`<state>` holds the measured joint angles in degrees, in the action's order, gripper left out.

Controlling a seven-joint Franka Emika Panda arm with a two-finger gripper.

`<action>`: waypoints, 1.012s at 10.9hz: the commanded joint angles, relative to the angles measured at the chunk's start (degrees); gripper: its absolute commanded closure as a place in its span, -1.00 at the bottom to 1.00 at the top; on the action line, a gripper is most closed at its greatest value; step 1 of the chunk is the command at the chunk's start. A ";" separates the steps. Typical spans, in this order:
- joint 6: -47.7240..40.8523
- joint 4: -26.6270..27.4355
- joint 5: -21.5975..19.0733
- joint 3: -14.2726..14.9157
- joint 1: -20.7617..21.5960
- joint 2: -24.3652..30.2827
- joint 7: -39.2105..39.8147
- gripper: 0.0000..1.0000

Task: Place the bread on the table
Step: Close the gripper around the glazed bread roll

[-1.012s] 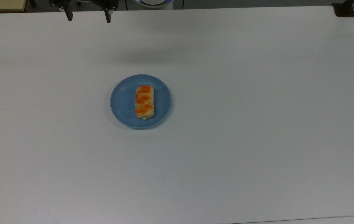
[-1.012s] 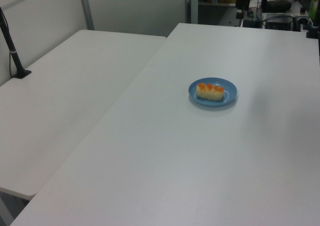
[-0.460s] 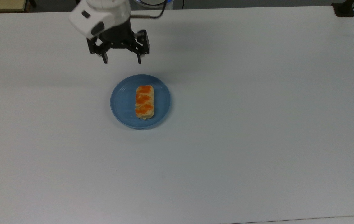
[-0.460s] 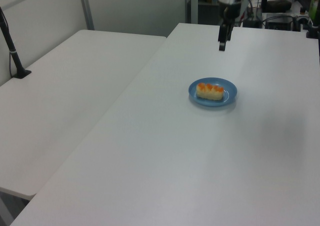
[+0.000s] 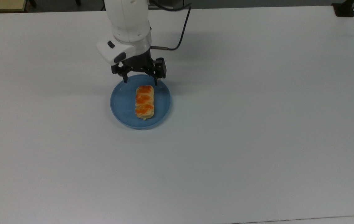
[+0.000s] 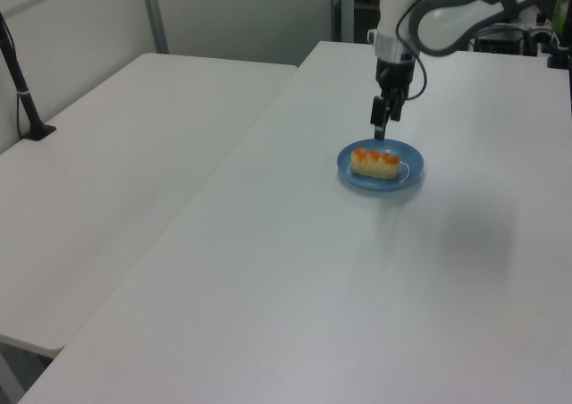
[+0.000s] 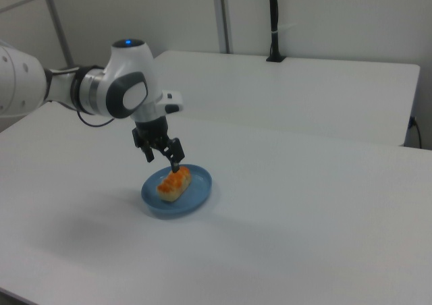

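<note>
The tool (image 5: 140, 83) is hovering spread wide above the blue plate's (image 5: 122, 102) far rim, the bread (image 5: 144, 101) lying on it, untouched, on the bench (image 5: 257, 124).

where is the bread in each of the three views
Top view: the bread lies left of centre, lengthwise toward the arm.
Left view: right of centre, upper half.
Right view: left of centre, lower half.
Shared landmark: the blue plate under it, with the gripper at its far edge.
</note>
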<state>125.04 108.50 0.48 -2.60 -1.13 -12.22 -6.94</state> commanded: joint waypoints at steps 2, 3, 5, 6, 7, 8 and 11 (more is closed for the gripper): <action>3.37 1.01 -1.18 -0.39 1.57 -3.76 -2.82 -1.00; 4.32 0.75 -0.83 -0.39 1.57 -4.90 -2.82 -0.94; 5.65 0.92 -0.39 -0.39 1.57 -5.97 -2.73 -0.94; 5.65 0.84 -0.21 -0.39 1.40 -6.32 -2.73 -0.94; 5.65 0.84 -0.12 -0.30 1.22 -6.32 -2.47 -0.94; 5.65 1.01 1.36 -0.30 1.05 -6.58 -2.38 -0.90; 5.74 0.75 2.78 -0.30 0.78 -6.76 -2.12 0.01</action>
<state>129.55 109.03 2.30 -3.21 -0.52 -18.84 -8.81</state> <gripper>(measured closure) 0.185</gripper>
